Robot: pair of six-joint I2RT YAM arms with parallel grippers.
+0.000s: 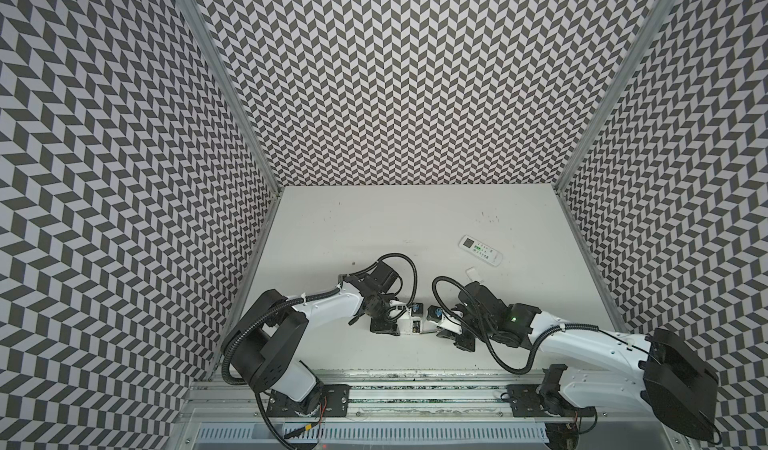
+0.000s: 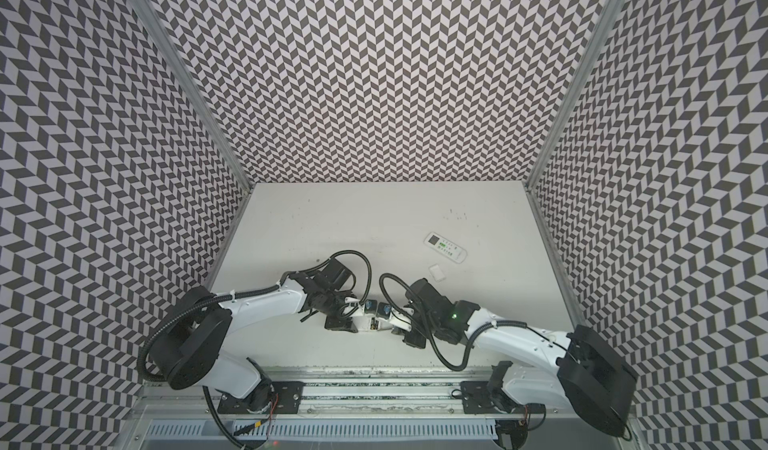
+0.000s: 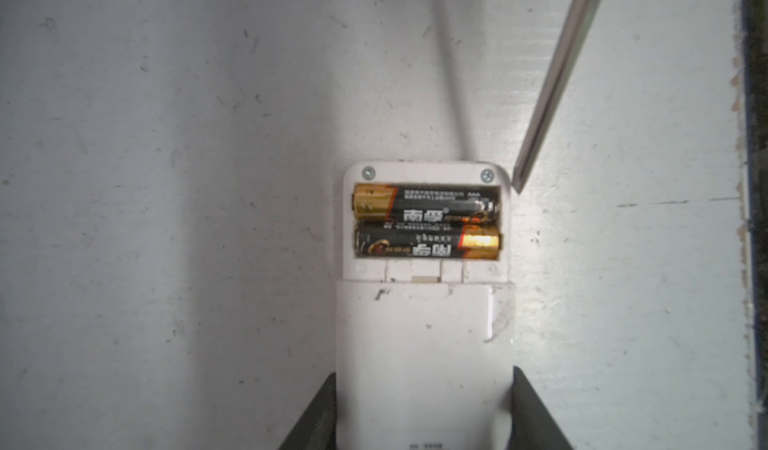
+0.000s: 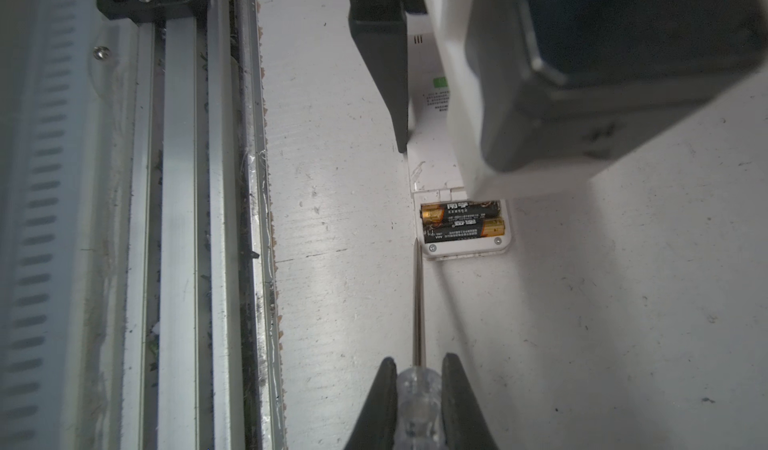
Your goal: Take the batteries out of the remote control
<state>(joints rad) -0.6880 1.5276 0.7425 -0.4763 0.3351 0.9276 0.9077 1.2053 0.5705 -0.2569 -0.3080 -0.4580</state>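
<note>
Screwdriver point(image 4: 419, 302) tip at remote control point(image 3: 419, 344) corner, beside 2 batteries point(image 3: 426, 209).

We find remote control point(image 3: 419, 344) on counter point(image 1: 374, 227), front centre, back up, between fingers of left end effector point(image 3: 424, 373). Batteries point(image 3: 428, 207) sit side by side in its open compartment, at end facing right end effector point(image 4: 419, 360). There we see screwdriver point(image 4: 418, 302) gripped, tip just beside remote's corner. Second remote point(image 1: 481, 251) lies behind, rightward; small flat piece point(image 1: 473, 273) just before it.
</note>
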